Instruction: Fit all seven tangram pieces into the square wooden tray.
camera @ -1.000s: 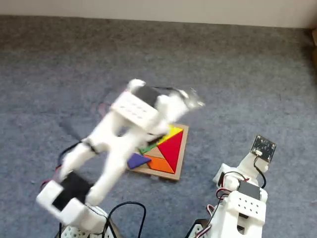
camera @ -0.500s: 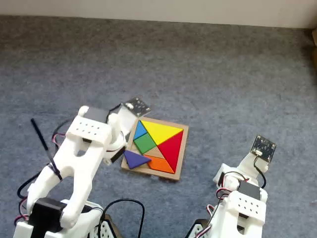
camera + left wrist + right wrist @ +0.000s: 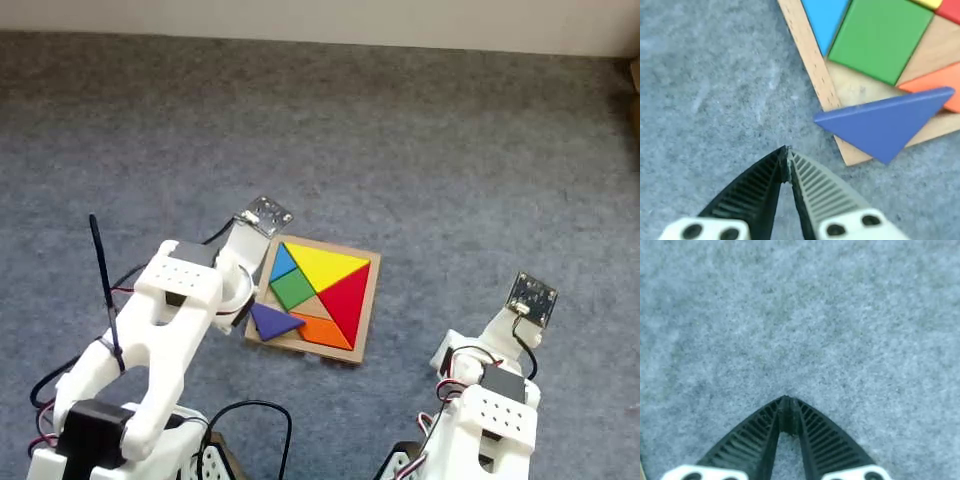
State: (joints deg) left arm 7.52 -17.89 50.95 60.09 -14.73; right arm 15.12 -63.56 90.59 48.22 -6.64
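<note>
The square wooden tray [image 3: 372,290] lies on the grey carpet with several coloured pieces in it: a yellow triangle [image 3: 325,265], a red triangle [image 3: 346,300], a green square [image 3: 293,290], a blue triangle [image 3: 283,262] and an orange piece [image 3: 322,331]. A purple triangle [image 3: 272,320] rests tilted over the tray's near left corner, partly off the rim [image 3: 810,60]. A patch of bare wood [image 3: 318,307] shows beside the green square [image 3: 880,37]. My left gripper [image 3: 786,152] is shut and holds nothing, over carpet just beside that purple triangle [image 3: 885,122]. My right gripper [image 3: 787,402] is shut over bare carpet.
The left arm's white body [image 3: 160,330] stands close against the tray's left side, with black cables [image 3: 100,270] beside it. The right arm [image 3: 490,400] sits folded at the front right, well away from the tray. Open carpet lies behind and to the right.
The left arm swung back off the tray and settled low at its left side. The purple triangle stays at the tray's corner. The right arm has not moved.
</note>
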